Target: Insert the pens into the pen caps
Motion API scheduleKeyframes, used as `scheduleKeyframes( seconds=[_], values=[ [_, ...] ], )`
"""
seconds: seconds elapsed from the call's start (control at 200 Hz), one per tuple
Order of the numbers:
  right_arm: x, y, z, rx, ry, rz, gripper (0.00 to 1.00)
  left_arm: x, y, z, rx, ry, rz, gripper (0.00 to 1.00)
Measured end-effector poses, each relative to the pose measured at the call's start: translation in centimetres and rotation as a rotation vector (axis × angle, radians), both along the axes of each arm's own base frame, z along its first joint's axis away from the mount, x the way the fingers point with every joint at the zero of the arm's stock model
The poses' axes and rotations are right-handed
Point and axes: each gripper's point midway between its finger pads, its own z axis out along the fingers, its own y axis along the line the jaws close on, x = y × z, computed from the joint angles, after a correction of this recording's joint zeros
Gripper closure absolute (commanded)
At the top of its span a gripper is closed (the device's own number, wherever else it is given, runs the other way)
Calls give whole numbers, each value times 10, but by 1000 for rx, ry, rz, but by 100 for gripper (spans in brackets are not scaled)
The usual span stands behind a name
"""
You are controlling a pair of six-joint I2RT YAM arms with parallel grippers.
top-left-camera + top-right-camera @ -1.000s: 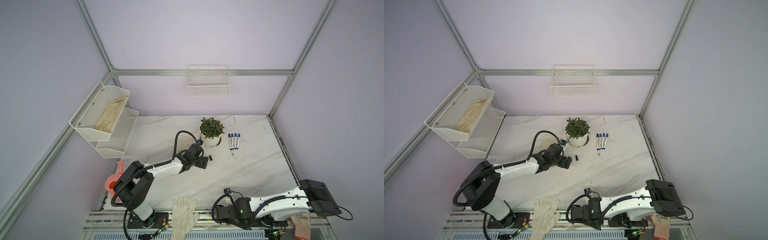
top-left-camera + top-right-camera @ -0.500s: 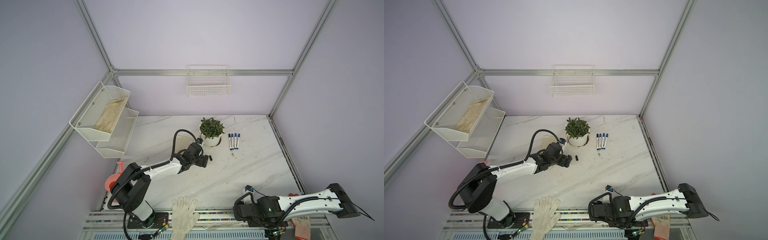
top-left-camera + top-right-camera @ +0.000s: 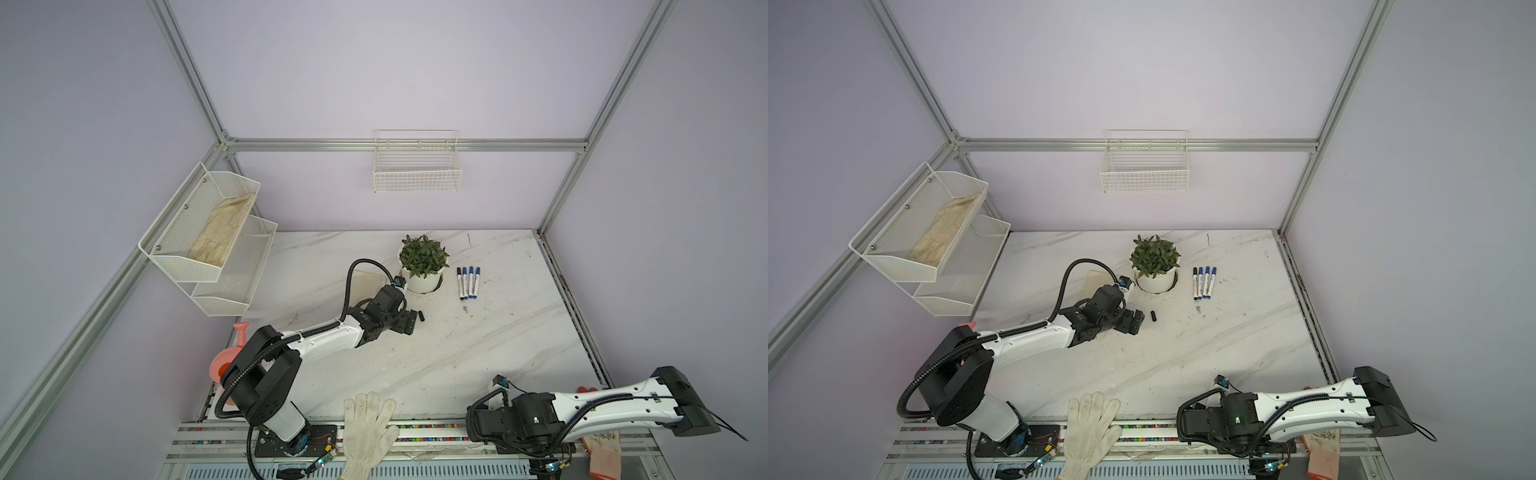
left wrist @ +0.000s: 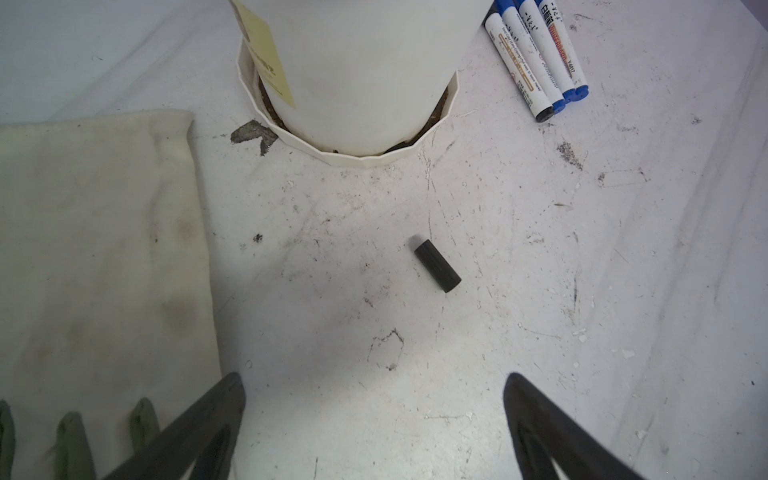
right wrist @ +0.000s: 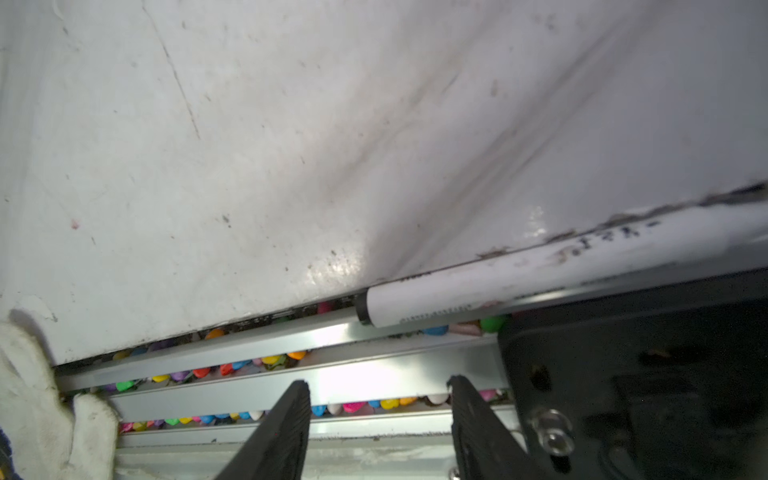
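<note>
Four pens [image 3: 468, 283] lie side by side on the desk [image 3: 519, 340], just right of the pot [image 3: 424, 284] in both top views, one tipped black and three blue, their barrels touching or nearly so. One loose black cap [image 3: 421, 316] lies on its side on the bare desk in front of the pot, apart from it and from the pens. The left wrist view shows this cap [image 4: 437, 268] angled across the marble, with the pot [image 4: 365, 75] beyond it, the four pens [image 4: 536, 62] off to one side and a stained cloth [image 4: 95, 249] on the other. The left tool [image 3: 410, 322] is low over the desk just short of the cap, its jaws spread wide and holding nothing. The cap sits ahead of the gap between them, touching neither finger. A fifth pen [image 5: 519, 274] shows in the right wrist view, lying along the desk's front edge against the metal rail [image 5: 249, 347], its black-plugged end toward the glove [image 5: 37, 395]. Its other end runs out of frame, so whether it has a cap I cannot tell. The right tool [image 5: 379, 380] hangs over the rails at that edge, jaws apart with nothing between them, near the pen but not touching it. Coloured beads [image 5: 270, 359] fill the rail slots.
</note>
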Motion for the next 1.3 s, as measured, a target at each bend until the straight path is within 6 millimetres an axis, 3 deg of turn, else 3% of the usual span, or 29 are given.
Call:
scheduleKeyframes(
  seconds=[0.11, 0.425, 0.65, 0.78, 0.895, 0.965, 1.035, 1.085, 1.16, 1.3],
  values=[
    [-1, 1, 1, 10, 10, -7, 41, 1, 4, 15, -19, -25, 8, 4],
    [-3, 4, 6, 93, 31, -14, 44, 4, 24, 88, -120, -170, 41, 3],
    [-11, 2, 3, 52, 69, -4, 45, 8, 43, 109, -126, -219, 65, 2],
    [3, 10, 9, 28, 36, -69, 47, 11, 50, 115, -129, -237, 79, 1],
    [34, 38, 37, -32, -78, -113, 43, 13, 56, 117, -126, -247, 90, 1],
    [55, 85, 62, -126, -175, -45, 39, 14, 58, 117, -123, -248, 92, 0],
    [79, 136, 71, -155, -238, 22, 39, 14, 58, 115, -119, -247, 85, 0],
    [96, 151, 71, -158, -260, 35, 39, 13, 57, 113, -116, -245, 75, 0],
    [122, 134, 66, -178, -253, 19, 39, 9, 58, 108, -110, -237, 63, 0],
    [147, 53, 61, -125, -171, -141, 41, 5, 56, 103, -111, -221, 43, 0]
  ],
)
